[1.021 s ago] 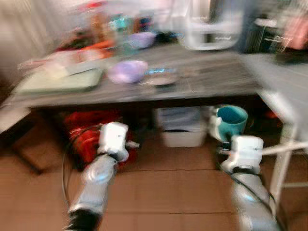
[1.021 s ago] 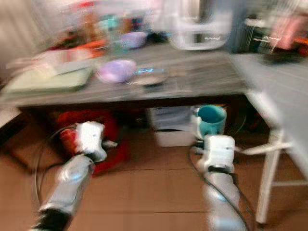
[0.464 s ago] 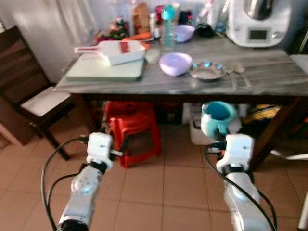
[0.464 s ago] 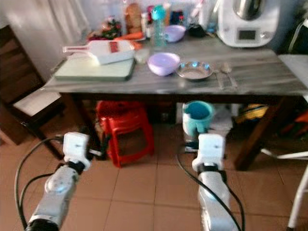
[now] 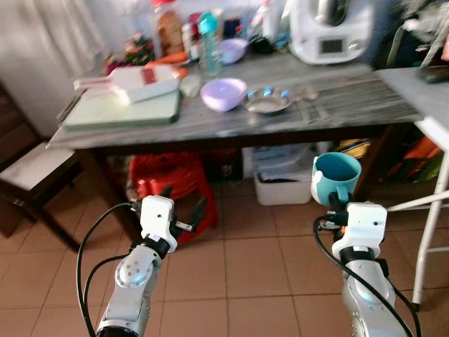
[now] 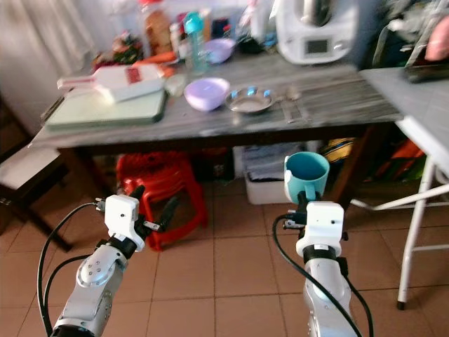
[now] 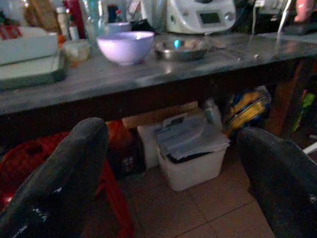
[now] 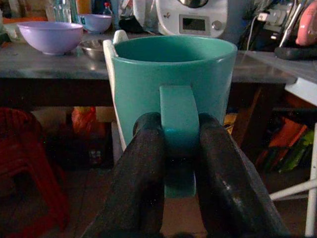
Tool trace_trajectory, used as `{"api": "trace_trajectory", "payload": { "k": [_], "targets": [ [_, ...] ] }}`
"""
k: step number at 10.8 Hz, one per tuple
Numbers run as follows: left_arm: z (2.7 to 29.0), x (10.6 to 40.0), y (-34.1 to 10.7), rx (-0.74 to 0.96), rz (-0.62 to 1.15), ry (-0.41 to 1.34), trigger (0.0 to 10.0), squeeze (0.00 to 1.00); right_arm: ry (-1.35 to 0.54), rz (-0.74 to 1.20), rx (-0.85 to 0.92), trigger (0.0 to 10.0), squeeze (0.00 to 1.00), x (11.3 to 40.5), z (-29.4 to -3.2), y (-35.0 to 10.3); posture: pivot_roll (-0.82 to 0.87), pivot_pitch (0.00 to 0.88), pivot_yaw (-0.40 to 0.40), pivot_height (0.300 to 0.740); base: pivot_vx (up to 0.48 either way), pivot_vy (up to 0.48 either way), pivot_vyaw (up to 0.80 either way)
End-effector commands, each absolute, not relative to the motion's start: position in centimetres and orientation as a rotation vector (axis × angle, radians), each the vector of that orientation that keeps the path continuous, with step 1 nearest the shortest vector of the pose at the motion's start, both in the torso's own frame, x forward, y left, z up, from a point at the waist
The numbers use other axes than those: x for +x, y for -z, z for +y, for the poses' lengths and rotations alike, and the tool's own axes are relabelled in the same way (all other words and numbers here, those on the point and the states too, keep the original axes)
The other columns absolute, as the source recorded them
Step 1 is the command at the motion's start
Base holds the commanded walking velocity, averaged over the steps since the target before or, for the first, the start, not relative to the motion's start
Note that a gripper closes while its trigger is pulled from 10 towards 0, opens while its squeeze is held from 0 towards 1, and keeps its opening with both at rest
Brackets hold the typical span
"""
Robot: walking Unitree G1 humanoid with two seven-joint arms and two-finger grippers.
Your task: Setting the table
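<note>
Red stool (image 5: 172,184) and plastic box (image 5: 280,184) under the table (image 5: 337,112).

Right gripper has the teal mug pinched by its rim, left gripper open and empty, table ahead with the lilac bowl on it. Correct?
Not quite: the right gripper pinches the teal mug by its handle, not its rim, as the right wrist view shows. The left gripper is open and empty, and the lilac bowl sits on the table ahead.

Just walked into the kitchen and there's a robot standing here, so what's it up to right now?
The robot faces a grey table that holds a lilac bowl and a metal dish. Its right gripper pinches a teal mug by the handle, upright, in front of the table and a little above the height of its top. The left gripper is open and holds nothing. The mug has not yet been set down.
</note>
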State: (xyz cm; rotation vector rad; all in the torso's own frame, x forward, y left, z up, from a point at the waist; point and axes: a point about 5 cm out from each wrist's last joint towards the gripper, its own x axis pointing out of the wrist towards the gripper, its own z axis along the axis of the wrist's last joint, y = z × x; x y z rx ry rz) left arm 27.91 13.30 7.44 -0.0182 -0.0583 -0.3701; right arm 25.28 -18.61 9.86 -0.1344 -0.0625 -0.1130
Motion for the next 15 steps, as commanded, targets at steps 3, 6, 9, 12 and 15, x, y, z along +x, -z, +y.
{"api": "trace_trajectory", "payload": {
  "k": [3,6,9,12,15],
  "targets": [
    [14.0,27.7,-7.5,-0.018,-0.051,0.382,10.0,0.0,0.11,-0.121,-0.138,10.0,0.0,25.4,-18.4,-11.1,0.03,0.0,0.074,0.74,0.32,0.0,0.0],
    [13.5,27.7,-7.7,-0.03,-0.053,0.396,10.0,0.0,0.105,-0.129,-0.143,10.0,0.0,25.5,-18.2,-11.2,0.03,0.0,0.075,0.74,0.48,0.0,-0.66],
    [13.4,27.6,-7.7,-0.034,-0.048,0.412,10.0,0.0,0.111,-0.135,-0.148,10.0,0.0,25.4,-18.3,-11.4,0.03,0.0,0.08,0.74,0.48,0.0,-0.17],
    [13.2,27.5,-7.8,-0.037,-0.051,0.422,10.0,0.0,0.111,-0.151,-0.169,10.0,0.0,25.5,-18.1,-11.7,0.03,0.0,0.081,0.74,0.48,0.0,0.43],
    [13.3,27.2,-8.3,-0.026,-0.069,0.425,10.0,0.0,0.109,-0.171,-0.17,10.0,0.0,25.5,-18.1,-12.2,0.03,0.0,0.078,0.74,0.449,0.0,0.16]
  ]
}}
